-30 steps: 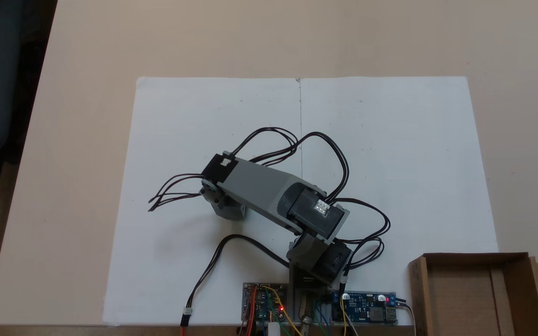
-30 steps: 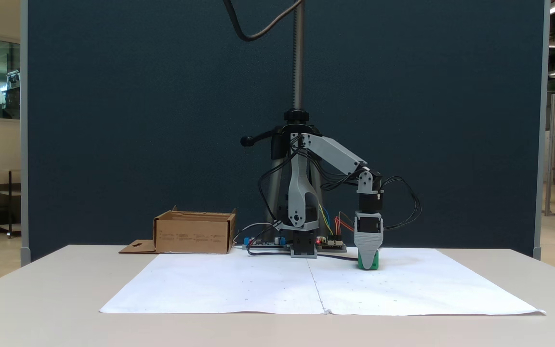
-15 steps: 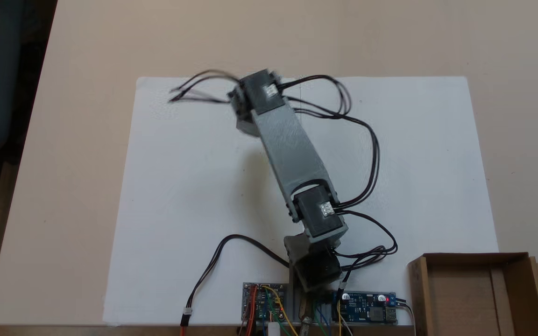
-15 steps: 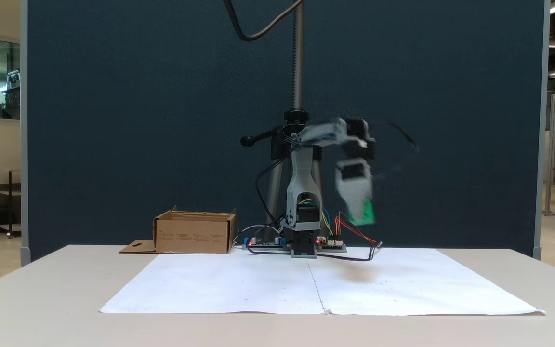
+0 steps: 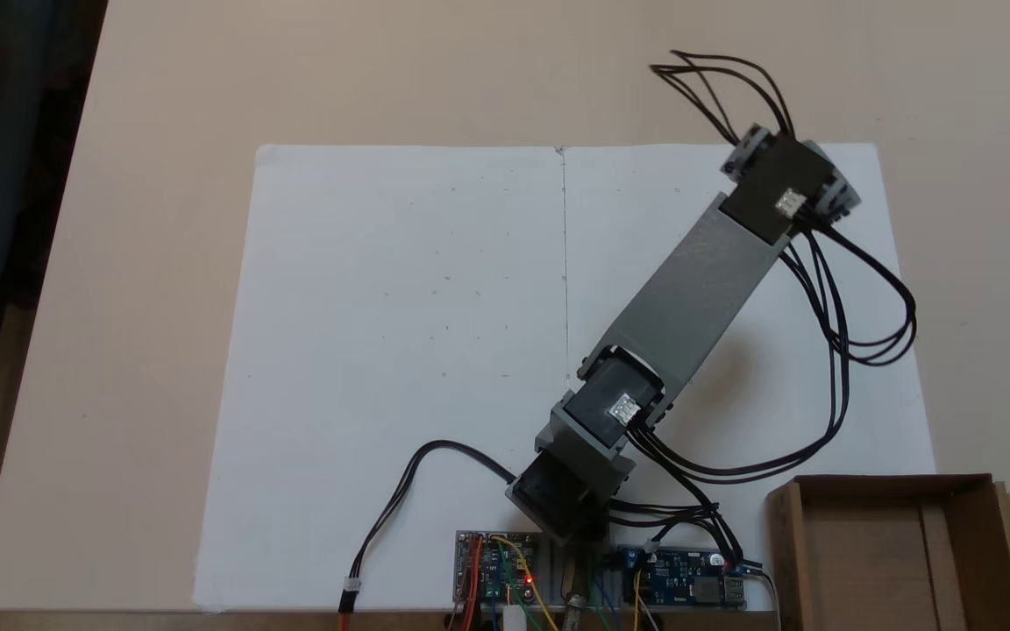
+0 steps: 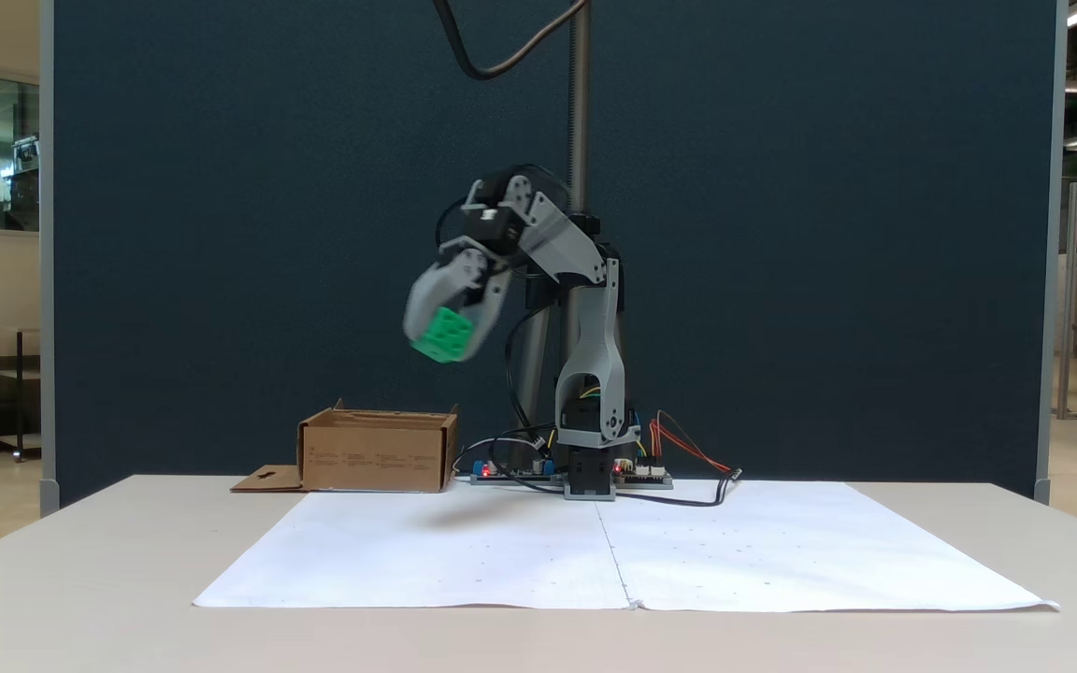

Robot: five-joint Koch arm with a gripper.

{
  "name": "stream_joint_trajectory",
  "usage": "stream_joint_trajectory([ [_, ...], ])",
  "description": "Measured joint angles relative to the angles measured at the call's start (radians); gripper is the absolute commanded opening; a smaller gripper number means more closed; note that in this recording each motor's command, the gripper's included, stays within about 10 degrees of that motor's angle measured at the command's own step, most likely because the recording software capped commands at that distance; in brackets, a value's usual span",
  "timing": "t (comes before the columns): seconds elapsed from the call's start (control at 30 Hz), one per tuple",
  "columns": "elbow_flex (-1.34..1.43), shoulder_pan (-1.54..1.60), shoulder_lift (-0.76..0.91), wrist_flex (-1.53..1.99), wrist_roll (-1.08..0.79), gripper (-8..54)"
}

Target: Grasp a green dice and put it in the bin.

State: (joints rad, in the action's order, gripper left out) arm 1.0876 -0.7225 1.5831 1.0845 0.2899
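Carrying step: the gripper is clamped on the green dice, high above the bench, and must next travel sideways over the bin before releasing.

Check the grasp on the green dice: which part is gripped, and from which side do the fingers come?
In the fixed side view, the gripper is shut on the green dice, fingers reaching down from above and pinching opposite flat faces. A pipped face shows between them. That suits a cube: parallel flat sides, tilted in the air above the bench.
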Motion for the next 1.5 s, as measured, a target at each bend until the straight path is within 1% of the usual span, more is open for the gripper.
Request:
stream_joint_trajectory([
  [0.03, 0.000, -0.117, -0.002, 0.003, -0.049, 12.1],
  [0.2, 0.000, -0.426, -0.005, 0.014, -0.179, 12.1],
  [0.4, 0.002, -0.828, -0.006, 0.032, -0.261, 12.1],
  [0.5, 0.002, -0.966, -0.005, 0.055, -0.318, 12.1],
  [0.63, 0.014, -1.032, -0.046, 0.072, -0.367, 12.1],
  [1.1, 0.035, -1.065, -0.222, 0.031, -0.383, 12.1],
  [1.13, 0.034, -1.072, -0.227, 0.028, -0.393, 17.7],
  [1.17, 0.032, -1.078, -0.229, 0.028, -0.402, 29.0],
  [1.2, 0.032, -1.081, -0.236, 0.026, -0.413, 32.9],
  [1.23, 0.034, -1.081, -0.245, 0.021, -0.425, 35.6],
  [1.33, 0.034, -1.083, -0.272, -0.025, -0.442, 47.2],
  [1.4, 0.034, -1.083, -0.273, -0.077, -0.445, 45.5],
  [1.5, 0.034, -1.051, -0.265, -0.193, -0.446, 44.6],
])
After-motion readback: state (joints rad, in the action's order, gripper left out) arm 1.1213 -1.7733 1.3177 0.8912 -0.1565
